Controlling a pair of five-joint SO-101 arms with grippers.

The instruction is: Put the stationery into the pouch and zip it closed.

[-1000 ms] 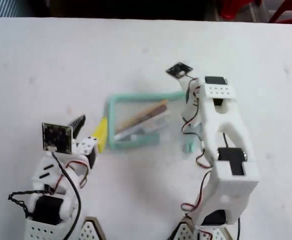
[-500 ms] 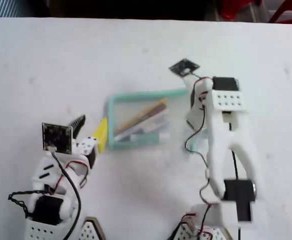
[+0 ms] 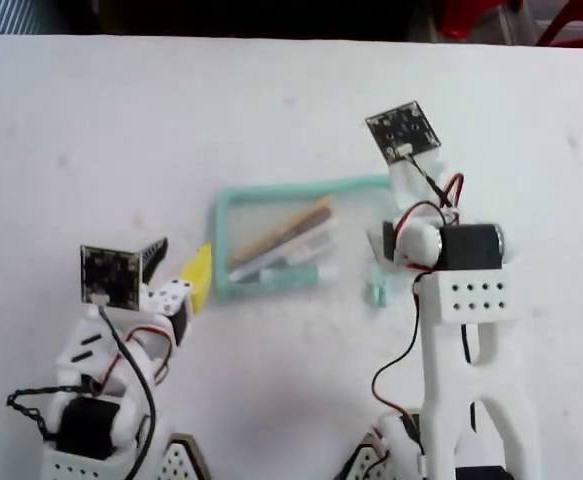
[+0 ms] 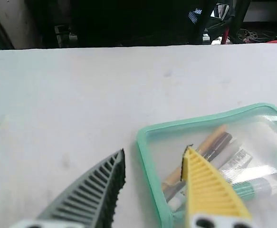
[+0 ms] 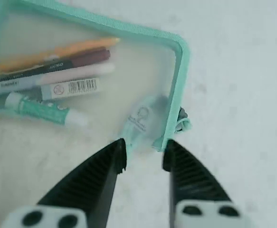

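Crosswise, pouch [image 3: 281, 194], long axis from spread left tool [image 4: 155, 152] to spread right tool [image 5: 145, 145].

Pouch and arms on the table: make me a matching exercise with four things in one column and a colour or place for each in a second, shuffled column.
Things:
1. left gripper
2. right gripper
3. orange pencil
4. pouch rim

Colour or place:
A. lying inside the pouch
B. mint green
C. both fingers black
D. one finger yellow, one grey

Pairs: 1-D, 2-C, 3-A, 4-B
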